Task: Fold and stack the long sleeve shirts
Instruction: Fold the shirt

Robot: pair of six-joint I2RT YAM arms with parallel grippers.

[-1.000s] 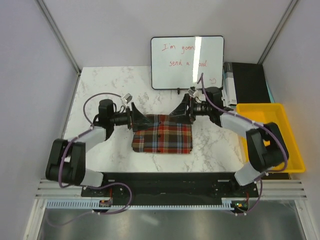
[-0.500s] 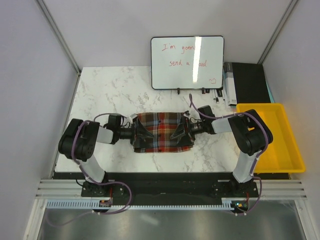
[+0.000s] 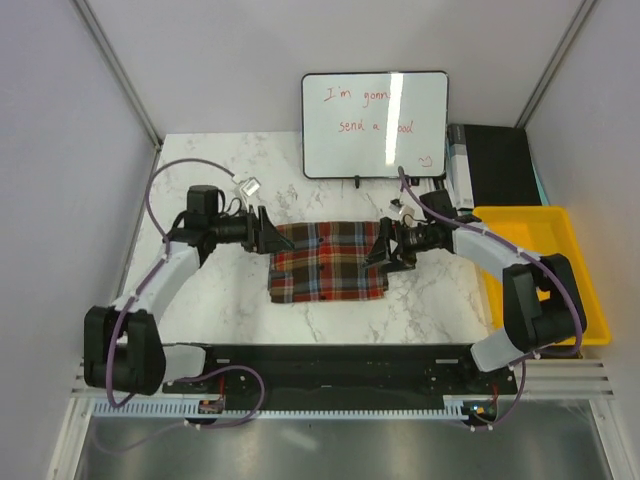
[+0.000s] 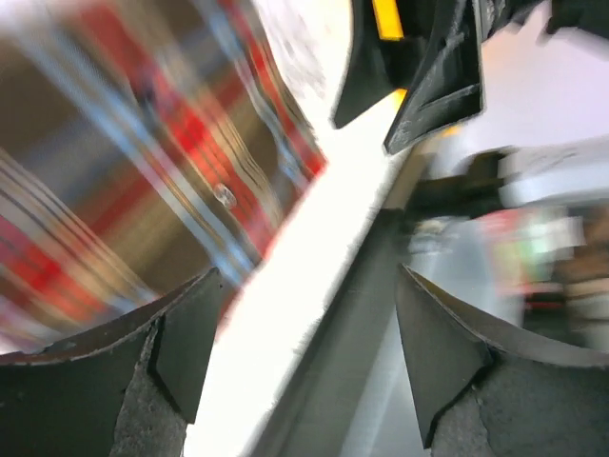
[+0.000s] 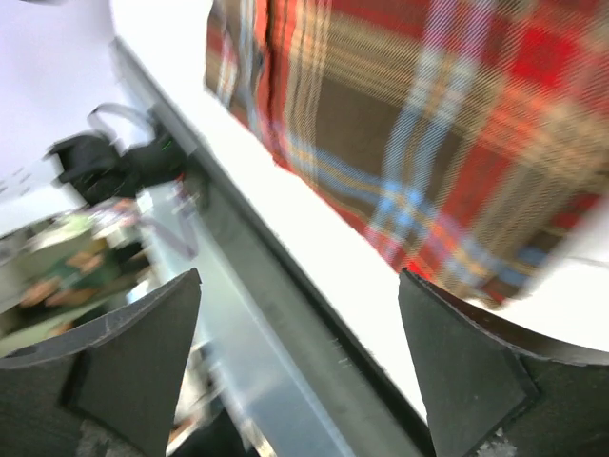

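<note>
Flanking the folded red-orange, navy and white plaid flannel shirt [image 3: 327, 265] at the centre of the white marble table [image 3: 210, 165], the left gripper [image 3: 270, 238] hovers at its ten o'clock corner and the right gripper [image 3: 383, 247] at two o'clock, both spread and empty. A finger snagging the cloth's edge could drag the fold open.

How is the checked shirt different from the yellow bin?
The shirt is checked red and dark; the yellow bin is one plain colour. The shirt lies flat in the middle of the table; the bin stands at the right side, with raised walls. Both look roughly rectangular from above.
</note>
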